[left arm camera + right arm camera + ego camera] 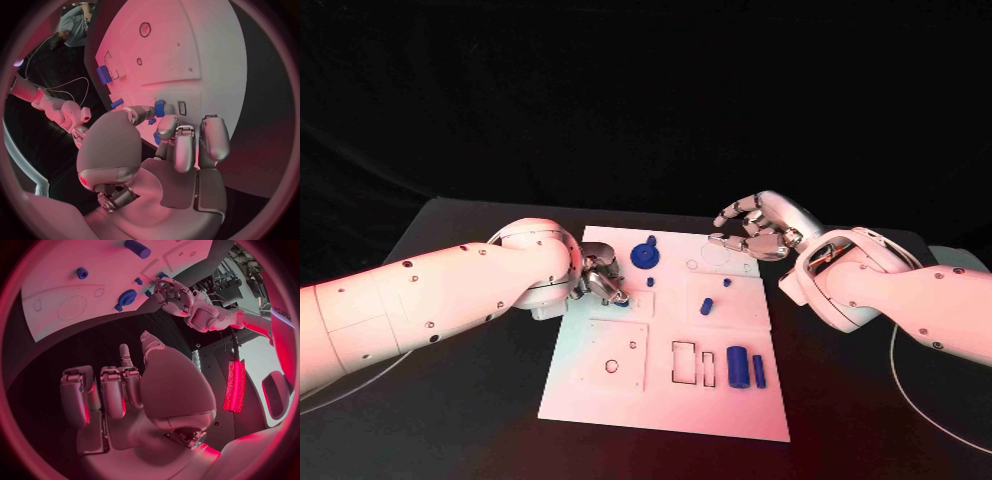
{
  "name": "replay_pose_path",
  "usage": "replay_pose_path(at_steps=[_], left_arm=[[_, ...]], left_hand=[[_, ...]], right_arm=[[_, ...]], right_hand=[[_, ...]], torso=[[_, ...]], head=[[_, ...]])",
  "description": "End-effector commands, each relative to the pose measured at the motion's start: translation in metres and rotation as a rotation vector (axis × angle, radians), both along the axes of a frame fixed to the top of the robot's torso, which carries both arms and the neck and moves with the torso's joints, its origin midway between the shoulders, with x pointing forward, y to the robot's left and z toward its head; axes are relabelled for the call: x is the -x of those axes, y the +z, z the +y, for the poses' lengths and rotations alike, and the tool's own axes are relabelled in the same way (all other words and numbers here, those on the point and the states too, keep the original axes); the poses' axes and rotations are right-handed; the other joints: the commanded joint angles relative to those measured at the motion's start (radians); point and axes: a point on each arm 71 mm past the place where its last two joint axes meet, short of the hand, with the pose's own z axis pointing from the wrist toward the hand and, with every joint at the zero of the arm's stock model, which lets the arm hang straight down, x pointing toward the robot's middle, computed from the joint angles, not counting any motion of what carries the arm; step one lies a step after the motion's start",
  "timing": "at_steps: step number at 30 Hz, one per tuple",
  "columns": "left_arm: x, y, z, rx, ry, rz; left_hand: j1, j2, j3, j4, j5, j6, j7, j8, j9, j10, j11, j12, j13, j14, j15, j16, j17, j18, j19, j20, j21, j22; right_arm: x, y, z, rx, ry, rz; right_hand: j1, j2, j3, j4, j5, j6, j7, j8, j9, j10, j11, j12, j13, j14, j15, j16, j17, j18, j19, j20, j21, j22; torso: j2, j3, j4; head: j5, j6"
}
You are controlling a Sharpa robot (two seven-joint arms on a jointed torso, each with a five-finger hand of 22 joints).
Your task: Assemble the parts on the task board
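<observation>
Black desk (473, 225) carries the task board (668, 405); left robot hand (600, 280) pinches a small blue part (160, 108) that might slip; right robot hand (759, 228) hovers open.

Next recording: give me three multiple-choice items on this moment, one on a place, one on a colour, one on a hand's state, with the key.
1. Where is the round blue gear-shaped part?
A. on the far part of the white task board
B. on the black table
C. in the right hand

2. What colour are the two upright cylinders on the board's near part?
A. grey
B. blue
C. white

3. What is the silver right hand doing?
A. gripping a cylinder
B. pressing the board
C. holding nothing, fingers apart

Key: 1 A, it lies beside the left hand; 2 B, both are blue; 3 C, the right wrist view shows an empty palm.
</observation>
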Motion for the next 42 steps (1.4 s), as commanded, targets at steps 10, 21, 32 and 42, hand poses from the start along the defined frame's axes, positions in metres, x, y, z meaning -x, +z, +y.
replay_pose_path(at_steps=[10,21,32,42], left_arm=[[0.0007,0.0018,-0.0023,0.015,0.008,-0.032],[0.0007,0.0006,-0.0039,0.005,0.002,-0.038],[-0.0008,-0.0045,-0.0032,-0.031,-0.009,-0.016],[-0.0007,-0.0059,-0.0028,-0.057,-0.021,-0.016]], left_hand=[[-0.003,0.008,0.21,-0.214,0.016,0.009,-0.004,0.007,0.004,0.012,-0.001,0.008,0.004,0.101,-0.006,0.004,0.255,-0.019,0.008,0.0,0.005,0.003],[-0.004,0.008,0.212,-0.215,0.02,0.01,-0.005,0.007,0.005,0.012,-0.002,0.008,0.003,0.101,-0.006,0.004,0.255,-0.019,0.008,0.0,0.005,0.003],[-0.005,0.008,0.212,-0.216,0.022,0.011,-0.005,0.008,0.006,0.012,-0.002,0.008,0.004,0.102,-0.006,0.005,0.256,-0.02,0.011,0.0,0.007,0.009],[-0.007,0.006,0.212,-0.217,0.025,0.011,-0.006,0.01,0.008,0.014,-0.003,0.01,0.005,0.102,-0.007,0.005,0.257,-0.02,0.012,-0.001,0.008,0.011]], right_arm=[[0.0002,-0.001,0.001,0.013,0.007,-0.002],[0.0002,-0.0011,0.0015,0.014,0.008,-0.002],[0.0,-0.0014,0.0014,0.015,0.008,0.001],[-0.0002,-0.0019,0.0012,0.016,0.008,0.002]], right_hand=[[-0.006,0.006,-0.006,0.001,0.005,-0.006,0.002,0.007,0.003,0.043,-0.006,-0.004,0.192,0.088,-0.007,-0.005,0.189,-0.007,0.088,-0.008,-0.006,0.242],[-0.006,0.006,-0.006,0.001,0.005,-0.006,0.002,0.007,0.003,0.043,-0.006,-0.004,0.192,0.088,-0.007,-0.005,0.189,-0.007,0.088,-0.008,-0.006,0.242],[-0.006,0.006,-0.006,0.001,0.005,-0.006,0.002,0.007,0.003,0.043,-0.006,-0.004,0.192,0.088,-0.007,-0.005,0.189,-0.007,0.088,-0.008,-0.006,0.242],[-0.006,0.006,-0.006,0.001,0.005,-0.006,0.002,0.007,0.003,0.043,-0.006,-0.004,0.192,0.088,-0.007,-0.005,0.189,-0.007,0.088,-0.008,-0.006,0.242]], torso=[[0.0,-0.0007,0.0007],[0.0,-0.0004,-0.0007],[0.0,0.0002,-0.0002],[0.0,0.0001,0.0001]], head=[[-0.001,0.0],[0.001,0.001],[0.001,0.0],[0.001,-0.003]])
